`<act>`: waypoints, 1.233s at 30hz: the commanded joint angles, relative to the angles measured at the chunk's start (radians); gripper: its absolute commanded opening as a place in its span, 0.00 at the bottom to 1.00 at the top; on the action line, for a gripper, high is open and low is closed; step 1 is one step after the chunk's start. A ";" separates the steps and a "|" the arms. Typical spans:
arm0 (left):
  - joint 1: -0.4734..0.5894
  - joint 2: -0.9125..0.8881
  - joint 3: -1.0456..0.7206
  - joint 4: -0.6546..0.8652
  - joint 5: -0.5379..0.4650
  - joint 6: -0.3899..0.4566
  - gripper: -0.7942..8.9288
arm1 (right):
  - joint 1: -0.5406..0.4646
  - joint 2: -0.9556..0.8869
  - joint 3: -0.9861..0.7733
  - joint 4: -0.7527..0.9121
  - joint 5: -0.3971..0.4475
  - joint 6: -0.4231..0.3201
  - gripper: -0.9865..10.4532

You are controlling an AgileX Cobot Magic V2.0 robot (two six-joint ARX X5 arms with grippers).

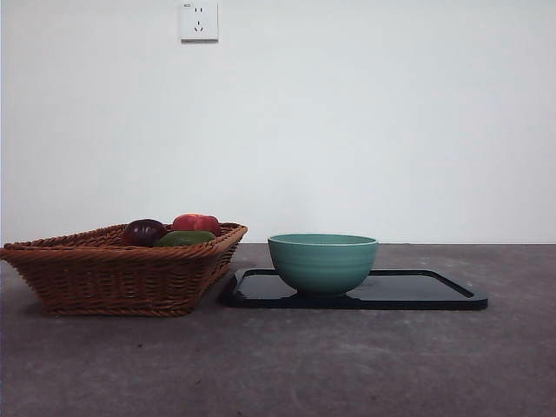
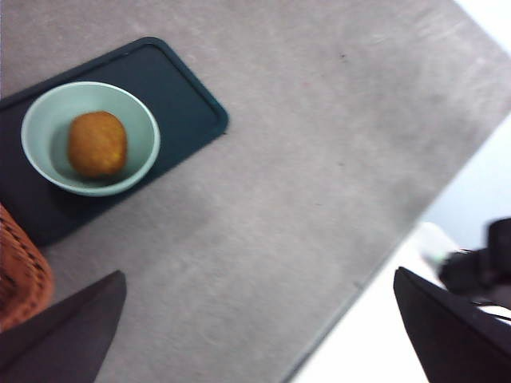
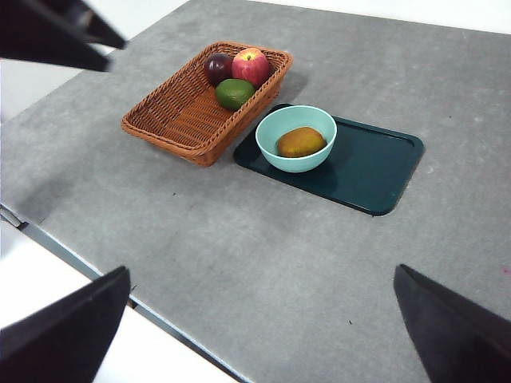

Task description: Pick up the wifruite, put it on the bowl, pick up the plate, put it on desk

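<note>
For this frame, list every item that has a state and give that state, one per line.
wifruite: lying inside the bowl.
bowl: upright on the tray, holding the wifruite.
tray: flat on the desk, bowl at one end.
basket: upright on the desk beside the tray, holding three fruits.
red apple, dark purple fruit, green fruit: resting in the basket.
left pincer: open, empty.
right pincer: open, empty.

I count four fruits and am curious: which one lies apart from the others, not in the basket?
The orange-brown wifruite. It lies alone in the mint-green bowl; the purple, red and green fruits share the wicker basket.
</note>
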 commanded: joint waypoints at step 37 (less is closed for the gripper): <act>0.213 0.924 0.630 -0.099 -0.002 0.378 0.72 | 0.004 0.002 0.010 -0.076 0.008 -0.003 0.57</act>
